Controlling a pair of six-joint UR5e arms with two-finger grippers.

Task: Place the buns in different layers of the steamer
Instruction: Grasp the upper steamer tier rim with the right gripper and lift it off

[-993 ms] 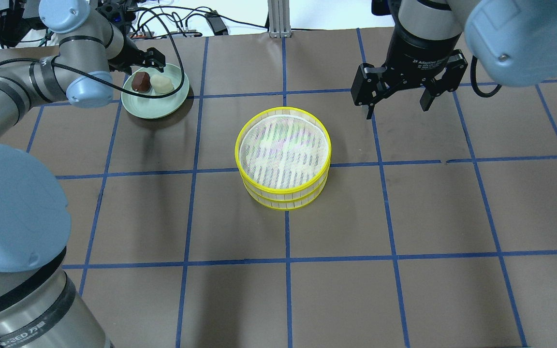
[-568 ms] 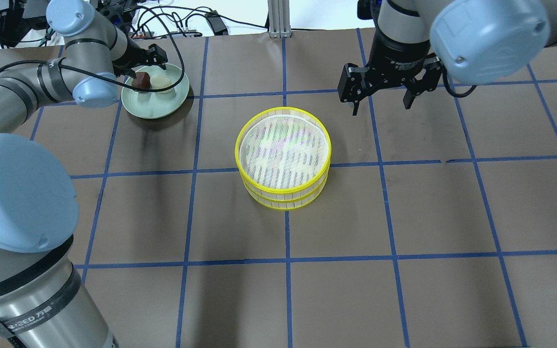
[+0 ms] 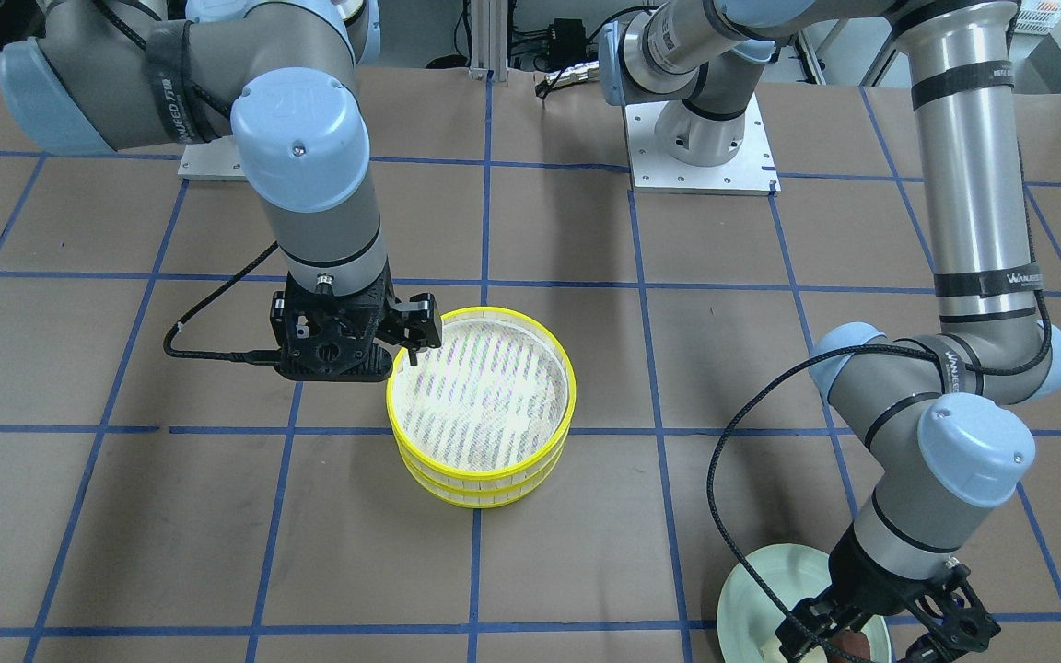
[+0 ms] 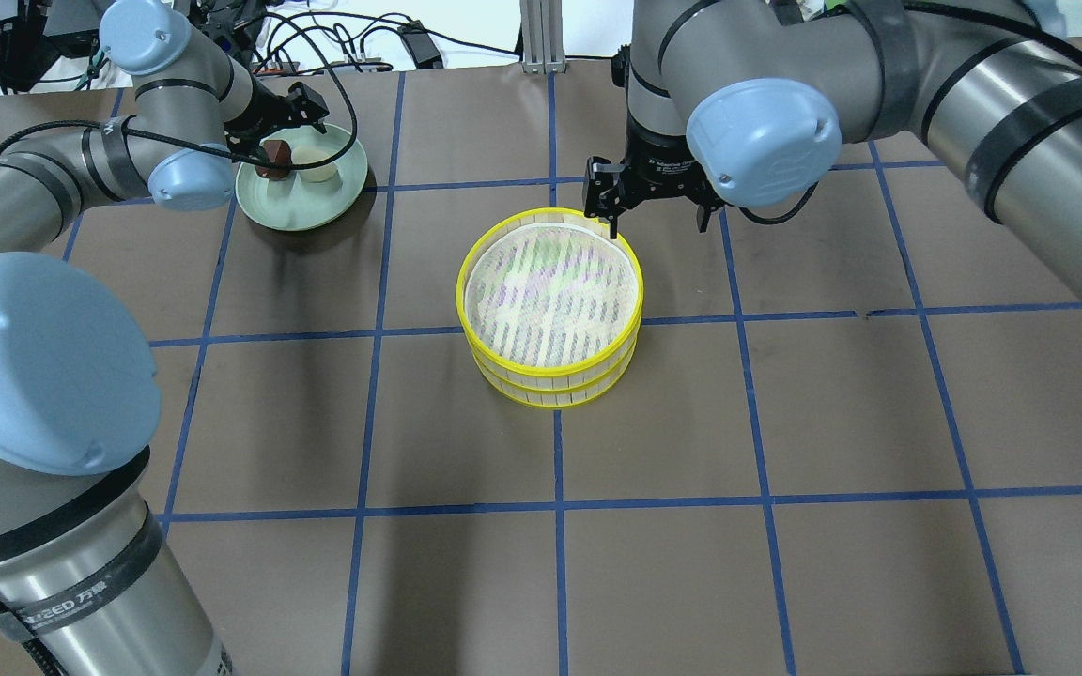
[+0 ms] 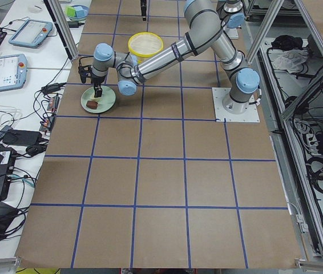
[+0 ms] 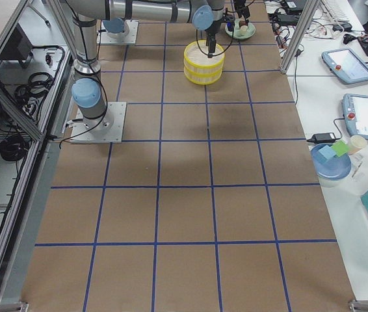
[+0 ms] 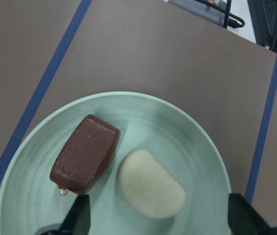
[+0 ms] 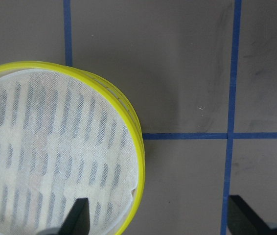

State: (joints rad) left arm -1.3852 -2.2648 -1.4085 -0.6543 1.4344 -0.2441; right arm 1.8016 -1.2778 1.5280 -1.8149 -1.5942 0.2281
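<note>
Buns not yet in steamer. Brown bun (image 7: 85,152) + cream bun (image 7: 150,183) lie side by side on green plate (image 7: 197,127), far left of surface (image 4: 785,413), well apart from steamer.

L pincer (image 7: 160,223) hangs over plate, fingers spread wide, nothing held. Cream bun sits between the tips, brown one by one tip. Prob. lining up a pick; which bun, can't tell.

Steamer at centre: top tray (image 4: 459,286) stacked on lower tray (image 4: 550,392). Top mesh bare, lower hidden beneath.

R pincer (image 8: 159,218) also spread, empty, astride top tray's right rim: one finger over mesh, one outside. Reads as setup to pinch rim + lift top tray off, since lower layer can't take a bun while covered.
</note>
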